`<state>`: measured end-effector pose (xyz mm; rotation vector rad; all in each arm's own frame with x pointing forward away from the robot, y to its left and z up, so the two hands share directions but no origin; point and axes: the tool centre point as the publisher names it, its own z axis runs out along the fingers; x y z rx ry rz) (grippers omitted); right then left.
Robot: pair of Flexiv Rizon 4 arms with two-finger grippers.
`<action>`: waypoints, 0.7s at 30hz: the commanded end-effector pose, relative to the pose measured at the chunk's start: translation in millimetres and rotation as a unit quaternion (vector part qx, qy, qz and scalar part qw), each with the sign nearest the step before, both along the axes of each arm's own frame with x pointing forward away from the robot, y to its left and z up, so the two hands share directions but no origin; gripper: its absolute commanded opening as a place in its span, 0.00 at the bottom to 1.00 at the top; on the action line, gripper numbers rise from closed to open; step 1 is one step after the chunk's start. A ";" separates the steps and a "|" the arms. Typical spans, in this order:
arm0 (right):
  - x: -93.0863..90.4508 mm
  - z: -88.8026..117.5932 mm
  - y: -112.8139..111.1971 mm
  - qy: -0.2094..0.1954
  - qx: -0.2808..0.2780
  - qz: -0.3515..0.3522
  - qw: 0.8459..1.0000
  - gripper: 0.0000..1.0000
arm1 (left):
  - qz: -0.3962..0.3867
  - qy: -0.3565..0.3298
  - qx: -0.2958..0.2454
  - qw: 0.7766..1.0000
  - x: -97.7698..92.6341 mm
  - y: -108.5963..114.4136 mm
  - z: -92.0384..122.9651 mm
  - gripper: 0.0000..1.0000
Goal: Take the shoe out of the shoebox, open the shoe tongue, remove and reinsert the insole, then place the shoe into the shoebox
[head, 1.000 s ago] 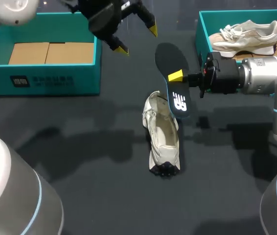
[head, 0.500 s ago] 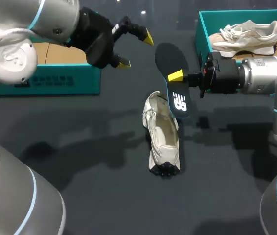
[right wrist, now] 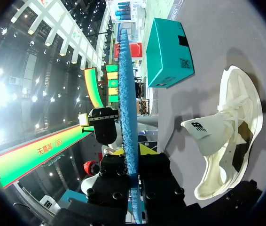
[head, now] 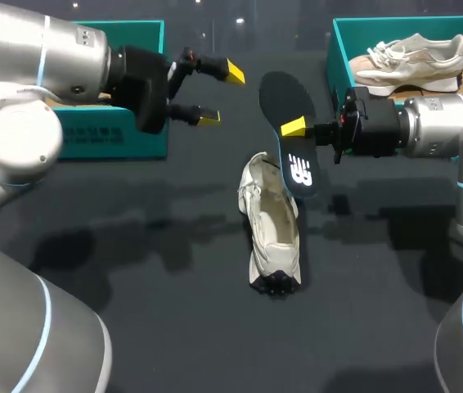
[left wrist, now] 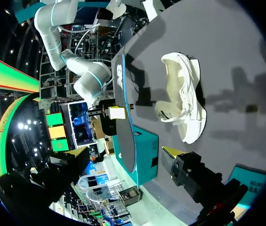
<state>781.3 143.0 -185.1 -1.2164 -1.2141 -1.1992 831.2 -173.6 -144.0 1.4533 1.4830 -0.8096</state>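
Black-topped insole (head: 291,135) clamped in the right gripper (head: 295,128), fingers closed on it from both sides about midway along its length, one yellow tip showing against the dark face. Held above the table (head: 133,270) at centre frame in the head view, long axis running from upper centre down and slightly right, white-logo end lowest, wider rounded end uppermost. Seen edge-on in the right wrist view (right wrist: 128,103), blue underside showing, standing straight out ahead from between the fingers. Below it, at centre frame, white shoe (head: 271,229) lying on the table, long axis nearly up-and-down in the frame, laced end toward the top, open end and dark tread toward the bottom. Logo end of the insole overlapping the laced end in the head view; touching or not, cannot tell. Left gripper (head: 222,94) at upper centre-left, released, yellow tips spread wide, nothing between them, pointing right toward the insole and apart from it. Teal shoebox (head: 76,135) at upper left behind that arm. Second teal shoebox (head: 338,45) at upper right with another pale shoe (head: 411,56) lying inside.
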 end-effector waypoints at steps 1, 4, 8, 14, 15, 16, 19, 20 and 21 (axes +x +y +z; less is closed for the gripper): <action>-1.2 -0.3 0.5 0.000 -0.001 -0.001 1.000 0.00 | -0.009 -0.004 -0.037 0.999 3.8 -1.7 -3.3 1.00; -1.2 -0.3 0.5 0.000 -0.001 -0.001 1.000 0.00 | -0.014 0.001 -0.049 0.999 2.0 -6.6 -8.7 1.00; -1.6 3.8 2.3 -0.006 0.003 -0.012 1.000 0.00 | -0.011 0.011 -0.073 0.997 -0.9 -11.7 -14.1 1.00; -4.7 1.4 9.0 -0.014 0.042 -0.017 0.999 0.00 | -0.003 0.048 -0.099 0.994 3.0 -18.8 -22.0 1.00; -4.6 -2.5 10.3 -0.010 0.045 -0.017 0.999 0.00 | -0.003 0.053 -0.103 0.993 4.6 -19.4 -23.0 1.00; -4.6 -2.5 10.3 -0.010 0.045 -0.017 0.999 0.00 | -0.003 0.053 -0.103 0.993 4.6 -19.4 -23.0 1.00; -4.6 -2.5 10.3 -0.010 0.045 -0.017 0.999 0.00 | -0.003 0.053 -0.103 0.993 4.6 -19.4 -23.0 1.00; -4.6 -2.5 10.3 -0.010 0.045 -0.017 0.999 0.00 | -0.003 0.053 -0.103 0.993 4.6 -19.4 -23.0 1.00; -4.6 -2.5 10.3 -0.010 0.045 -0.017 0.999 0.00 | -0.003 0.053 -0.103 0.993 4.6 -19.4 -23.0 1.00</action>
